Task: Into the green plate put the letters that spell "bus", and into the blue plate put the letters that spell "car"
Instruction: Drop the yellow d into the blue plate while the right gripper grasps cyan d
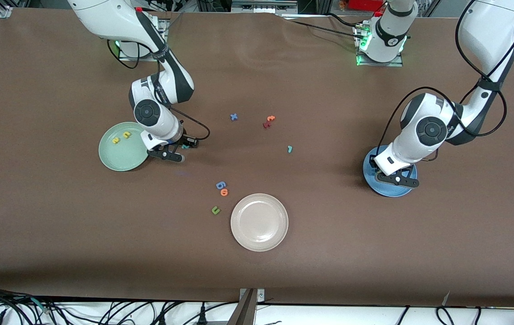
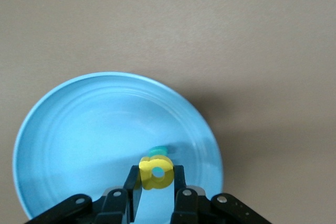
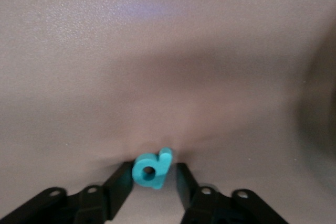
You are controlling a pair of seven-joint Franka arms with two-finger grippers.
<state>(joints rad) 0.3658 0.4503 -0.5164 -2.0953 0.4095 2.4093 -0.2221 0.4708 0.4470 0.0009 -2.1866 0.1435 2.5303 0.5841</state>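
Observation:
Beside the green plate (image 1: 121, 159), on its left-arm side, my right gripper (image 1: 184, 148) (image 3: 152, 174) is down at the table, closing on the teal b (image 1: 185, 146) (image 3: 151, 169). The b rests on the cloth. In the green plate lie the yellow s (image 1: 115, 140) and the yellow u (image 1: 126, 134). My left gripper (image 1: 394, 178) (image 2: 156, 174) hangs low over the blue plate (image 1: 387, 191) (image 2: 79, 129), shut on the yellow a (image 2: 156, 171). The teal c (image 2: 159, 151) lies in that plate under the a. The teal r (image 1: 289, 149) lies alone mid-table.
A beige plate (image 1: 259, 222) sits nearest the front camera. Beside it, toward the right arm's end, lie a blue g (image 1: 220, 184), an orange o (image 1: 224, 192) and a green u (image 1: 215, 210). Farther back are a blue letter (image 1: 233, 117), an orange t (image 1: 270, 118) and a red letter (image 1: 266, 124).

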